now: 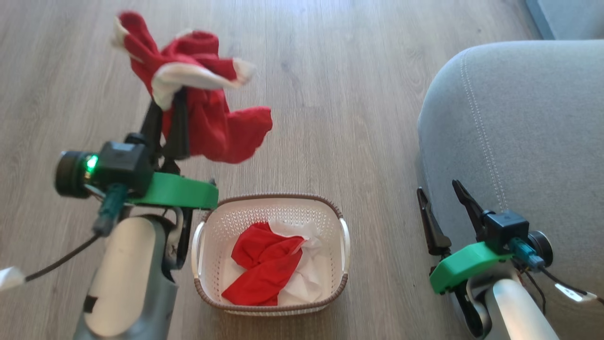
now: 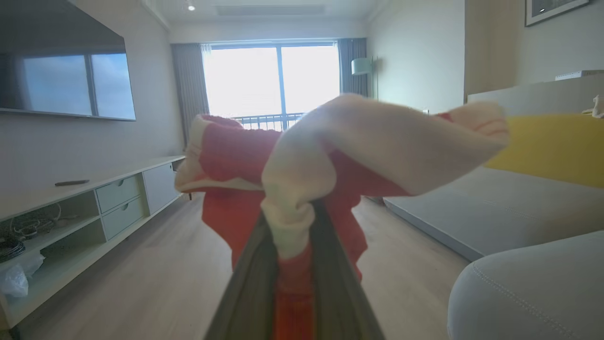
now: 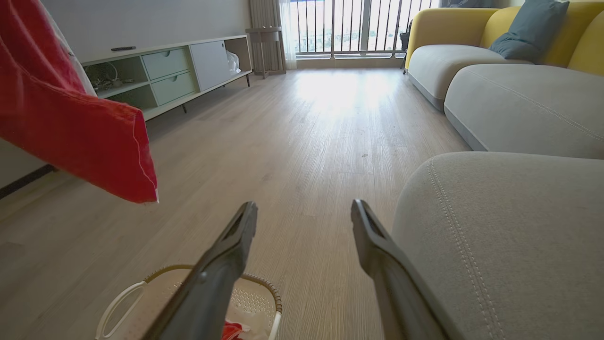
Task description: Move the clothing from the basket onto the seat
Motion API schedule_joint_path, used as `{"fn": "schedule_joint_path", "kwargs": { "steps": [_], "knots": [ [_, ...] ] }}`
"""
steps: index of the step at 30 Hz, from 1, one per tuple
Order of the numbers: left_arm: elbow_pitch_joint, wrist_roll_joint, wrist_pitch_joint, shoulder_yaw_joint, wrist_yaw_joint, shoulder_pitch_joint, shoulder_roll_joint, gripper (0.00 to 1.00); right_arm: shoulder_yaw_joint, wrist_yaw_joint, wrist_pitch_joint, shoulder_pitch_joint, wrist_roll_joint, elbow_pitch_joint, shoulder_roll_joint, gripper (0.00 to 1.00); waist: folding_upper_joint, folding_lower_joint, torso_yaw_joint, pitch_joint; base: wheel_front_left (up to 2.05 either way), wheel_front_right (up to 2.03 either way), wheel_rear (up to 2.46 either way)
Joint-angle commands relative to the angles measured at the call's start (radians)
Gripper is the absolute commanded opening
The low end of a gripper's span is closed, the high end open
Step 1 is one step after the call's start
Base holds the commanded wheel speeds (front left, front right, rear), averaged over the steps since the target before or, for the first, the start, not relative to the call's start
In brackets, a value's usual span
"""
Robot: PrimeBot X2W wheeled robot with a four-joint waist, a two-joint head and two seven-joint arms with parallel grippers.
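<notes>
Upper left of head view: left gripper (image 1: 167,113), jaws clamped on a red garment (image 1: 212,123) w/ white cuffs, lifted well above the floor (image 1: 330,94). The grip sits on a bunched white fold and the rest hangs loose to the right of the fingers. Lower right: right gripper (image 1: 438,188), jaws wide apart, nothing in them, just beside the rounded edge of the seat (image 1: 519,118). Risks, as judged: (1) the pinch is on a small wad of cloth, so a fast swing toward the seat at frame right could let it slide out and drop on the floor short of target; (2) the carry path prob. crosses over the basket (image 1: 271,197) toward the right arm, where the dangling hem could snag the open fingers; (3) release too near the seat's rounded edge and the garment slips off. Containers: basket at lower centre, on the floor, between the two arms. It holds one crumpled red piece (image 1: 264,262) plus white fabric (image 1: 306,274) beneath; can't tell if that is trim or a separate item.
</notes>
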Motion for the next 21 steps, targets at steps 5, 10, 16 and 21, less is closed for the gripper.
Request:
{"fn": "schedule_joint_path", "kwargs": {
  "steps": [5, 10, 16, 21],
  "knots": [
    [-0.16, -0.042, -0.009, 0.037, -0.061, -0.041, -0.011, 0.0, 0.043, 0.007, -0.002, 0.016, 0.007, -0.093, -0.002, 1.0, -0.0001, 0.0001, 0.004, -0.018, 0.0, 0.0, 0.0],
    [-0.237, -0.086, -0.009, -0.012, -0.09, -0.044, -0.015, 0.0, 0.067, 0.007, -0.002, 0.061, 0.009, -0.155, -0.015, 1.0, -0.0001, 0.0001, 0.004, -0.025, 0.0, 0.0, 0.0],
    [-0.264, -0.102, -0.009, -0.123, -0.113, -0.026, -0.015, 0.0, 0.075, 0.007, -0.002, 0.08, -0.008, -0.183, -0.018, 1.0, -0.0001, 0.0001, -0.004, -0.026, 0.0, 0.0, 0.0],
    [-0.261, -0.099, -0.009, -0.193, -0.114, 0.005, -0.015, 0.0, 0.075, 0.007, -0.002, 0.078, -0.012, -0.204, -0.018, 1.0, -0.0001, 0.0001, -0.013, -0.025, 0.0, 0.0, 0.0]
  ]
}}
